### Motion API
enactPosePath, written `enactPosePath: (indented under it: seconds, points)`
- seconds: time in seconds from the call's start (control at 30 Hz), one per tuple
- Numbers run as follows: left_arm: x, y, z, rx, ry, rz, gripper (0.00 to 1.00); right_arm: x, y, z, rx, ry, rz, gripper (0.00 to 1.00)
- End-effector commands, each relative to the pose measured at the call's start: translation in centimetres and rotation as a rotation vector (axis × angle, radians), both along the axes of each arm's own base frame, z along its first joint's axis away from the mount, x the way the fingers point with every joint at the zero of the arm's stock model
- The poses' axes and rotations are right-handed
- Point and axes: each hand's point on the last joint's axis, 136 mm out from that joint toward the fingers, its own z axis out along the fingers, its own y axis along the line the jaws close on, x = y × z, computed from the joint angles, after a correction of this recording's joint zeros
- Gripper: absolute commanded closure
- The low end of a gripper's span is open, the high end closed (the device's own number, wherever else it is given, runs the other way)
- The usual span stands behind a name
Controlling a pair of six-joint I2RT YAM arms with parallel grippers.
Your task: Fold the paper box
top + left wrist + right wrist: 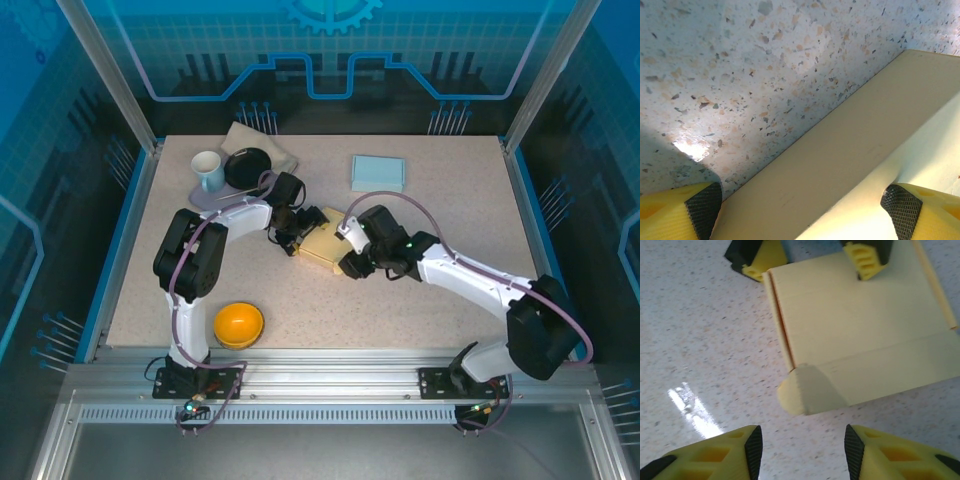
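**Both sets of fingers sitting open around the paper box**

The pale yellow paper box [322, 246] is lying near the middle of the table [380, 318], tucked in between the two arms. The left fingers [703, 209] are standing really wide and straddling one raised wall of the box. One pad is sitting on the table side right at the wall's foot, and the other is hanging over the closed lid of the box. I can't tell whether either pad is actually pressing on the card.

From the right wrist camera, those same fingers are showing at the far end of the box, one off its edge and one over the flat panel. The right fingers [753, 452] are standing about halfway apart with nothing between them but bare table. They're hovering just short of the box's near corner, where a small tab is sticking up, and they aren't touching it. An orange bowl [239, 324] is sitting well apart, near the left arm's base.
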Motion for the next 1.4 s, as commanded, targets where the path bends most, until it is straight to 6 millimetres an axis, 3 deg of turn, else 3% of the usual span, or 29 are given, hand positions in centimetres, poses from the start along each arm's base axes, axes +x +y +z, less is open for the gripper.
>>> enactPosePath:
  seconds: [0.0, 0.17, 0.3, 0.57, 0.67, 0.77, 0.87, 0.97, 1.07, 1.2, 1.37]
  points:
    - [-3.9, 1.6, -5.4, 0.089, 0.195, 0.003, 0.09, 0.3, 0.7, -0.9, -0.123, -0.101, 0.168, 0.53]
    - [-4.1, 1.6, -5.4, 0.085, 0.199, 0.000, 0.09, 1.7, 1.8, -1.4, -0.183, -0.220, 0.230, 0.53]
    - [-3.9, 1.5, -5.3, 0.076, 0.196, -0.004, 0.10, 2.6, 1.7, -3.1, -0.231, -0.222, 0.218, 0.55]
    - [-2.2, 1.4, -3.9, 0.120, 0.145, -0.074, 0.09, 3.1, 1.7, -3.1, -0.143, -0.191, 0.146, 0.54]
    - [-1.1, 2.4, -2.0, 0.194, 0.105, -0.078, 0.09, 4.7, 0.3, -1.2, 0.003, -0.157, 0.012, 0.53]
    - [-0.4, 3.9, 1.3, 0.258, 0.025, -0.038, 0.06, 7.5, -2.8, 1.1, 0.149, -0.120, -0.203, 0.47]
    - [-0.5, 5.4, 4.6, 0.314, -0.029, -0.007, 0.04, 9.7, -4.8, 1.6, 0.195, -0.059, -0.313, 0.44]
    - [-1.7, 6.3, 7.2, 0.322, -0.060, 0.016, 0.03, 11.4, -4.8, 0.8, 0.202, 0.032, -0.333, 0.44]
    - [-3.7, 6.7, 8.2, 0.277, -0.080, 0.040, 0.03, 12.5, -3.3, -0.1, 0.205, 0.110, -0.297, 0.45]
    - [-6.4, 7.1, 8.1, 0.235, -0.082, 0.056, 0.03, 14.2, -1.9, -0.5, 0.228, 0.147, -0.287, 0.44]
    - [-8.2, 3.8, 6.3, 0.105, -0.051, 0.032, 0.04, 15.9, -0.5, -2.3, 0.193, 0.197, -0.245, 0.44]
